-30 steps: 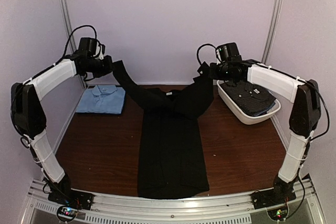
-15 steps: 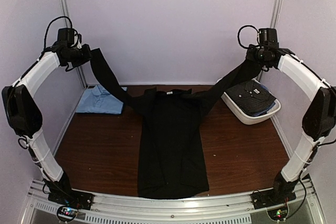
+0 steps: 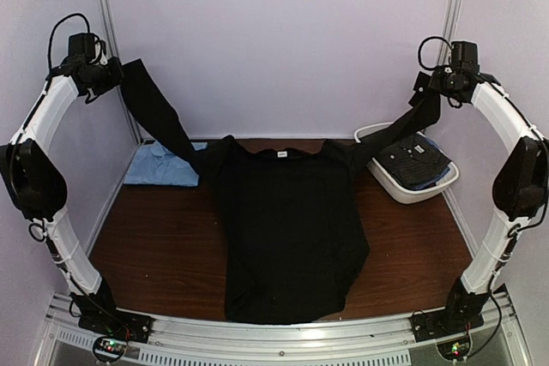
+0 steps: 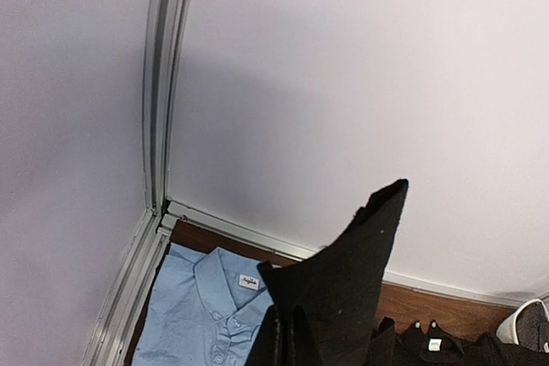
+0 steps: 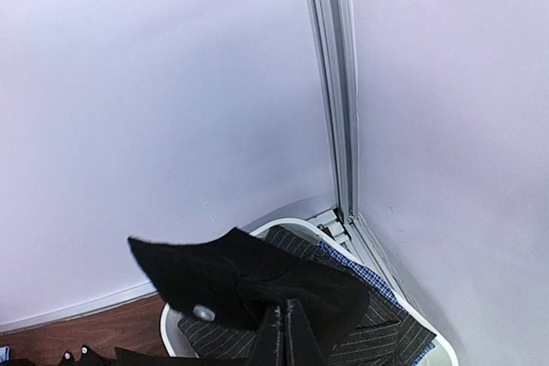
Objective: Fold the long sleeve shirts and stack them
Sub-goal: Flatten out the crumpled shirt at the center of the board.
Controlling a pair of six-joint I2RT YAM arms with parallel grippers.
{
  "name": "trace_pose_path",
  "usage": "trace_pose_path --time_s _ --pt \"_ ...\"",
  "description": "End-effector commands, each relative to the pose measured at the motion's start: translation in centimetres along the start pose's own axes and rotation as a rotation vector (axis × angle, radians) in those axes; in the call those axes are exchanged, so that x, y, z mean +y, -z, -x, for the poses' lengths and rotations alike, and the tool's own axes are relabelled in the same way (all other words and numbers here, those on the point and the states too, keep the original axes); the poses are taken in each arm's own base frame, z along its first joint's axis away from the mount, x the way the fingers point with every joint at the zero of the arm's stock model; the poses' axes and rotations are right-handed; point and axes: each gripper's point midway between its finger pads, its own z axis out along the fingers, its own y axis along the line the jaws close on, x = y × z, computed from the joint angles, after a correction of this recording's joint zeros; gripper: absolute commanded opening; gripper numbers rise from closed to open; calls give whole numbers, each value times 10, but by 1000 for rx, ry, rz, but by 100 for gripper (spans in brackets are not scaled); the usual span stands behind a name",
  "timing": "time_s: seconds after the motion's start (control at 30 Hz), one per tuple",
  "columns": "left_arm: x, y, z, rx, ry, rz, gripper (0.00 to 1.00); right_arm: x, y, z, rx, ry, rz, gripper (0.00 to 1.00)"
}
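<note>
A plain black long sleeve shirt (image 3: 287, 229) lies flat down the middle of the brown table (image 3: 154, 246), collar at the far end. Both its sleeves are stretched up and outward. My left gripper (image 3: 114, 76) is raised high at the far left, shut on the left sleeve cuff (image 4: 360, 280); its fingertips (image 4: 287, 332) pinch the cloth. My right gripper (image 3: 431, 92) is high at the far right, shut on the right cuff (image 5: 232, 276), which shows a pale button (image 5: 203, 312). A folded light blue shirt (image 3: 159, 169) lies at the far left, below the left sleeve.
A white oval tub (image 3: 412, 193) stands at the far right with dark striped and checked shirts (image 5: 377, 332) inside it, just below the right sleeve. Walls and metal corner posts (image 3: 107, 32) close in the back and both sides.
Both arms have risen and swung outward toward the corners, pulling the sleeves out taut. The shirt's body has spread wider across the table.
</note>
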Motion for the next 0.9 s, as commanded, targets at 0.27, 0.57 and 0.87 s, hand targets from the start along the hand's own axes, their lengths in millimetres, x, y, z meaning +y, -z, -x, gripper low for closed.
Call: trace_pose_path --time_s 0.27,0.57,0.87 --pt "-2 -30 -18 76 -18 -85 0 17 -13 -15 64 -7 105 0" --pt "-80 -35 -116 258 -77 -271 0 91 5 -110 202 135 226 0" --pt "-119 -26 -263 515 -108 -357 0 128 26 -243 398 282 269 1"
